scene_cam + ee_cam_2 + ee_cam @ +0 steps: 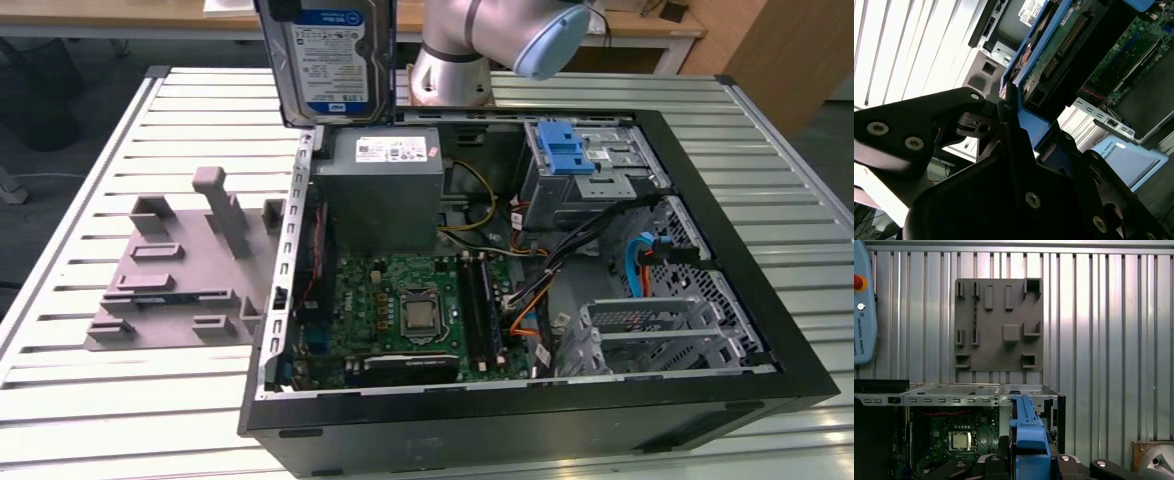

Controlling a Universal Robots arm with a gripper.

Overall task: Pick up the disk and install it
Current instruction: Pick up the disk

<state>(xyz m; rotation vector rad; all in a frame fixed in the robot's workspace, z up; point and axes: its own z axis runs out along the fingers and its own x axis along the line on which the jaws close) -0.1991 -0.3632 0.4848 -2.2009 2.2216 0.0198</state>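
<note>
Case: black open-sided metal computer tower, lying flat below the gripper.
Motherboard: green circuit board, inside the case, below the gripper.
Fixture: grey moulded plate with raised blocks, beside the case, lower than the gripper.
Table: white slatted metal top, under everything.

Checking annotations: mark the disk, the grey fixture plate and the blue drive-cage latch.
disk (pixel 331 60): exterior view, on its blue-and-white label.
grey fixture plate (pixel 996 352): first wrist view, flat lower-middle area.
blue latch (pixel 567 150): exterior view, its middle.
</note>
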